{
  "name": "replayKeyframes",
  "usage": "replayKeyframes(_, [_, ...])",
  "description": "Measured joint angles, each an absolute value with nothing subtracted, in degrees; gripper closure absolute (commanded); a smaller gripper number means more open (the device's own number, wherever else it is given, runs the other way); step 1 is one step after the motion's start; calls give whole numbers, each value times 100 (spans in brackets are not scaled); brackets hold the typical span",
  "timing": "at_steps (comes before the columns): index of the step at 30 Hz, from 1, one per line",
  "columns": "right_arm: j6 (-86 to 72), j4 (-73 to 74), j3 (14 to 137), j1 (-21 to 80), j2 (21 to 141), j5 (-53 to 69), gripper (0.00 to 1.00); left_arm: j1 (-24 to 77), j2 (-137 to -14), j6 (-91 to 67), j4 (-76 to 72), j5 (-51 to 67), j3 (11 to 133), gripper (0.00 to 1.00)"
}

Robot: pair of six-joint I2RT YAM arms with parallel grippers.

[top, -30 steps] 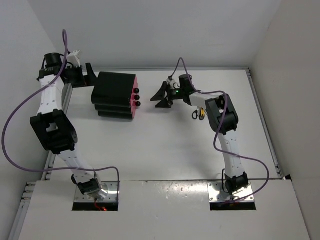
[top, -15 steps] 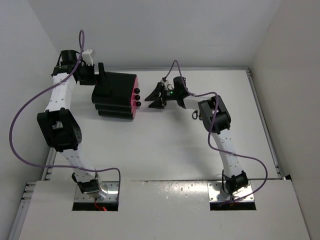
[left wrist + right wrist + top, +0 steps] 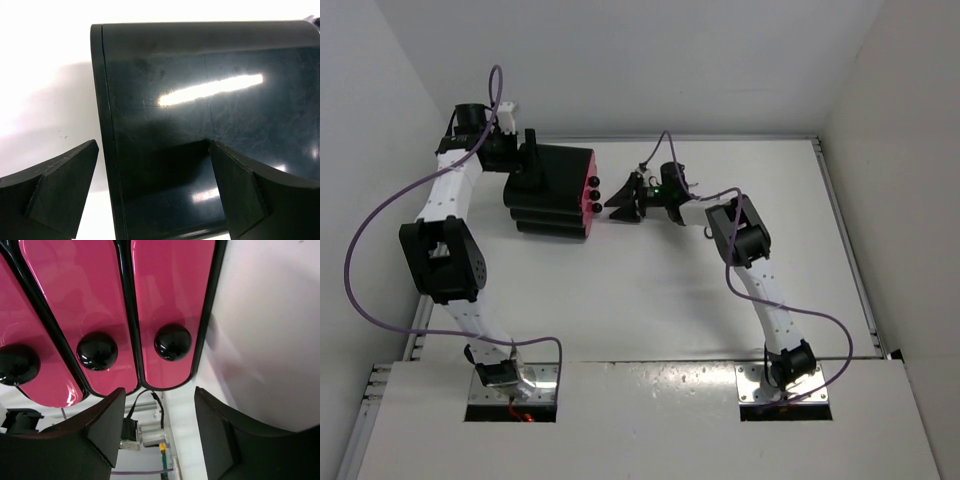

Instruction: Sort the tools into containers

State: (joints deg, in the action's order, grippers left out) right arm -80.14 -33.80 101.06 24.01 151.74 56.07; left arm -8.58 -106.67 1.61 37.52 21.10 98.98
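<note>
**Drawer Cabinet Bracketed Front and Back**

From the near edge of the table [image 3: 650, 290] we look out to the black cabinet [image 3: 548, 190] at far left. Its three pink drawers [image 3: 170, 290] are shut and face right. The right tool [image 3: 613, 198], fingers spread and empty, hovers just short of the round knobs [image 3: 172, 341]. The endmost knob lines up with its gap, so we judge it is set to pinch and pull. Beyond, the left tool [image 3: 530, 158], also spread, straddles the cabinet's rear edge, likely to brace it against that pull. We can make out both tools here.
</note>
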Motion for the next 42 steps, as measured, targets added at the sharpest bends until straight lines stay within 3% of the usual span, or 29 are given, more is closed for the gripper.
replayKeyframes(5, [-8364,-3750,10160,2517,15290,5531,48,-856,-10547,106,3529,2067,9673,0])
replayKeyframes(21, [-8901,-4466,10311,2679,15655,4720,49,-854,-10320,80,3157,1966,9288,0])
replayKeyframes(27, [-9000,-4670,10433,2687,15815,4644,56,-854,-10307,84,3138,1949,9268,0])
replayKeyframes(40, [-9021,-4602,10619,2722,15909,4646,56,-854,-10304,84,3133,1922,9268,0])
replayKeyframes(42, [-9017,-4584,10632,2724,15911,4646,65,-854,-10304,84,3133,1920,9268,0])
